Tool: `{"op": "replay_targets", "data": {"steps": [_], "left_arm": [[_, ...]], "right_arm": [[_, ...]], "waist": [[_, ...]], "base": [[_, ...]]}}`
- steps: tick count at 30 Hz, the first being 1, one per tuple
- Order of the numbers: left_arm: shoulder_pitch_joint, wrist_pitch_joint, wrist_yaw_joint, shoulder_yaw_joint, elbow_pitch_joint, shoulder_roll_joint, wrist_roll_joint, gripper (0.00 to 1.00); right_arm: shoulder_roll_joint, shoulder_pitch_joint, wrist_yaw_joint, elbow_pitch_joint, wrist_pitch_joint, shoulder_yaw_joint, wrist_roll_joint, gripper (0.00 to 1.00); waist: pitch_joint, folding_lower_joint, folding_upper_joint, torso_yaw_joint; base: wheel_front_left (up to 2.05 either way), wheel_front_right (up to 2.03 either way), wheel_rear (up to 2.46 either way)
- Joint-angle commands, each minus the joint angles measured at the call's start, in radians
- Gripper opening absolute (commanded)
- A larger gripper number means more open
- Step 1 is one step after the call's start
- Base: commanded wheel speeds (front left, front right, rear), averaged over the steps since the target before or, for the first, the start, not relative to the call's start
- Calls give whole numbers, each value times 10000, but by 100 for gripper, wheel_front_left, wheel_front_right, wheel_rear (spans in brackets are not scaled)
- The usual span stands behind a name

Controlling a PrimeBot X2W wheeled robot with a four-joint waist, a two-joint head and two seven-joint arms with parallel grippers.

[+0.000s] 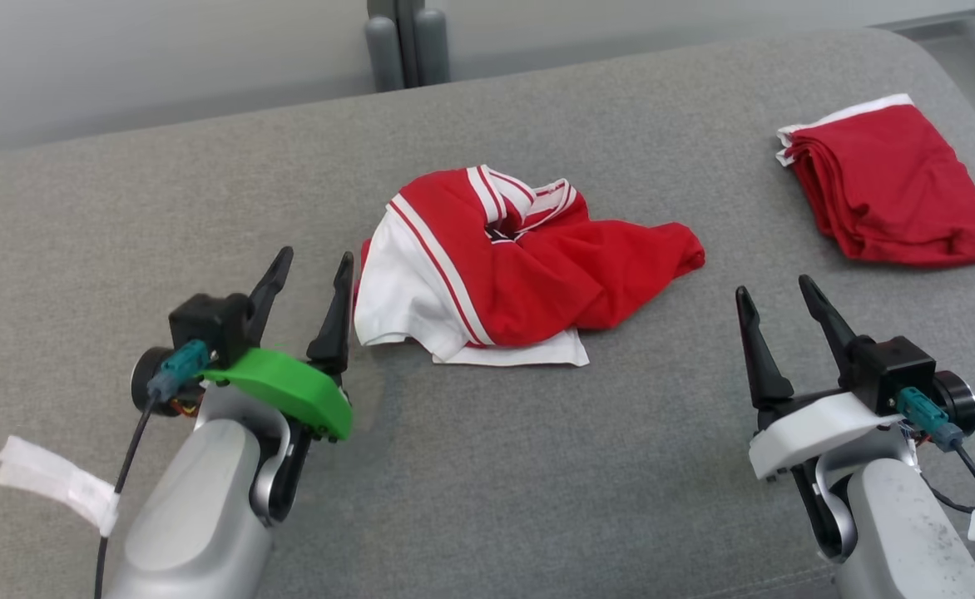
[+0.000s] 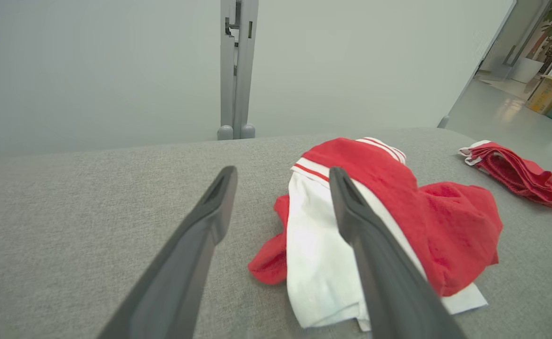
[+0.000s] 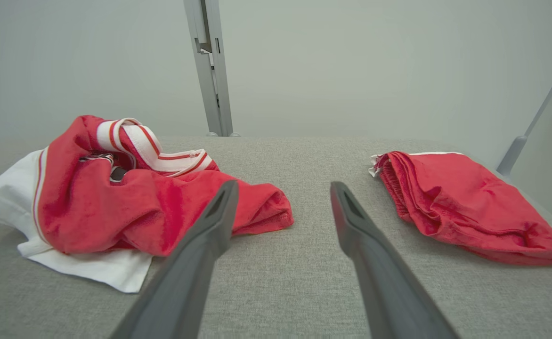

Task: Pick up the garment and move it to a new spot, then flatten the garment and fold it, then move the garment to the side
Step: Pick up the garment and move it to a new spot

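A crumpled red and white garment [image 1: 504, 266] with striped trim lies in a heap at the middle of the grey surface; it also shows in the left wrist view [image 2: 379, 221] and the right wrist view [image 3: 130, 197]. My left gripper [image 1: 314, 264] stands open just left of the heap, holding nothing; its fingers [image 2: 200, 235] frame the garment's white edge. My right gripper [image 1: 777, 291] is open and apart from the heap, to its right, with bare fabric between its fingers [image 3: 365, 235].
A second red garment [image 1: 895, 187], folded, lies at the far right of the grey surface [image 1: 205, 208]; it shows too in the right wrist view [image 3: 464, 202]. A grey post [image 1: 404, 42] rises behind the far edge. White tape [image 1: 55, 478] hangs off my left arm.
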Motion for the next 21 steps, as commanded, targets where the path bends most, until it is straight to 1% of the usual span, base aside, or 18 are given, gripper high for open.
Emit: {"op": "replay_targets", "data": {"steps": [1,10,15,21], "left_arm": [[419,-31,-49,148,-162,26,162,100],[2637,-31,117,1369,-1282,-331,669,100],[3714,-30,206,2126,-1927,-534,887,100],[4726,-20,270,2748,-2508,-766,1215,100]], "right_arm": [[-36,202,-15,25,-44,-36,-13,100],[-37,1062,-15,122,-44,-100,142,100],[-37,1496,-15,71,-44,-80,333,100],[-37,1940,-15,27,-44,17,536,100]], "waist": [[-533,0,0,318],[-1472,0,0,697],[-1698,0,0,768],[-1845,0,0,767]], "base": [[0,0,0],[0,0,0],[0,0,0],[0,0,0]]}}
